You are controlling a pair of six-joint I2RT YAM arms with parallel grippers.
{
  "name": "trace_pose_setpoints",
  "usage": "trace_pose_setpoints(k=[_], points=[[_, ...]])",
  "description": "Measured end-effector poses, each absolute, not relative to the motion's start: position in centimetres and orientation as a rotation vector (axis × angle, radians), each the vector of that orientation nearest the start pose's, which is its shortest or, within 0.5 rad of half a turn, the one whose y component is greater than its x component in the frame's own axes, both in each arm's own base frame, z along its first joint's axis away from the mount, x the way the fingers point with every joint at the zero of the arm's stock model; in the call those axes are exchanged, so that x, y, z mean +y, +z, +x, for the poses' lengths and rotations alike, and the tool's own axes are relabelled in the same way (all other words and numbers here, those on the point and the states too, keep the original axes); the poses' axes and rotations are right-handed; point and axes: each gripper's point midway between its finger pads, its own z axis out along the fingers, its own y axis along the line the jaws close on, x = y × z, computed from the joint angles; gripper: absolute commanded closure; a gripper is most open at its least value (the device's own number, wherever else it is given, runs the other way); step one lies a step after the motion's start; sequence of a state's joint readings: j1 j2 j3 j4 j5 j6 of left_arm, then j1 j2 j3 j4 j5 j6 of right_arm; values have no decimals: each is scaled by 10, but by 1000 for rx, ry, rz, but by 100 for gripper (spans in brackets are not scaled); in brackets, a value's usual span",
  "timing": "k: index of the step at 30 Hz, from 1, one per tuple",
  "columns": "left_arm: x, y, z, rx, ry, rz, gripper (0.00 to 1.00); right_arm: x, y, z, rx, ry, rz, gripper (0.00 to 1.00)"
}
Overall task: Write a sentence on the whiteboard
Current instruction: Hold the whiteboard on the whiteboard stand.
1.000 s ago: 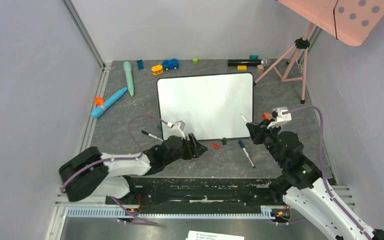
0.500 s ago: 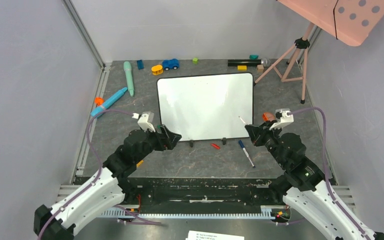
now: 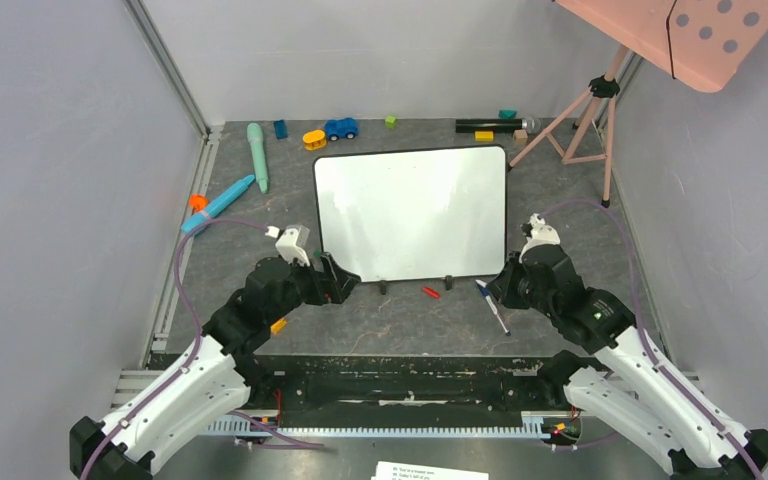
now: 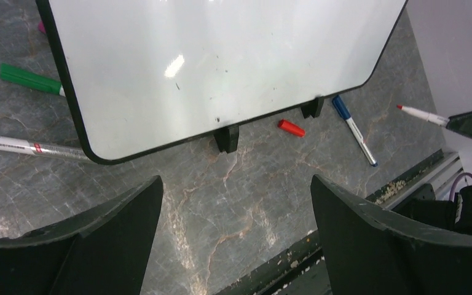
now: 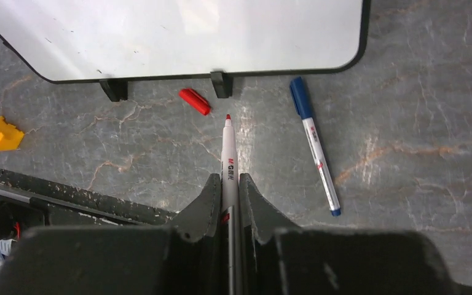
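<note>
Whiteboard (image 3: 410, 210) stands propped at a tilt; left gripper (image 4: 236, 187), jaws spread, sits at its 7 o'clock corner; right gripper (image 5: 227, 184), at 5 o'clock, pinches a red marker (image 5: 228, 153).

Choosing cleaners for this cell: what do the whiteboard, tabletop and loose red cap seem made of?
Whiteboard: glossy white coated panel, perhaps melamine, showing lamp glare; thin black rim, probably plastic. Tabletop: matte grey, pale and rusty veins; marble-look, possibly a printed sheet. Red cap: smooth moulded plastic, judging by its even colour.
</note>
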State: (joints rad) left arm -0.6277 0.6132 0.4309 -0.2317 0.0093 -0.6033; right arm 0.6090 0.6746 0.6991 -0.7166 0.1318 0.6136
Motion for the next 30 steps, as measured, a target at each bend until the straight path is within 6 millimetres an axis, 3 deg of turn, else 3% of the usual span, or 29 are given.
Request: trace_pose_setpoints(k=[3,8,14,23,27,30], points=[[-179,150,208,2054,-788,20,0,126,155,180,2329,490,112,100],[-175,141,215,2027,-763,-8,0,124,166,175,2279,527,115,100],[-168,134,222,2015,-703,-15,0,135,196,180,2219,572,-19,100],[-154,136,238,1934,-578,18,0,129,236,189,1961,560,-154,100],[-144,147,254,1868,-507,28,0,127,253,190,1850,569,-175,100],[-125,152,276,1827,-450,-19,0,129,252,194,1857,558,-190,100]])
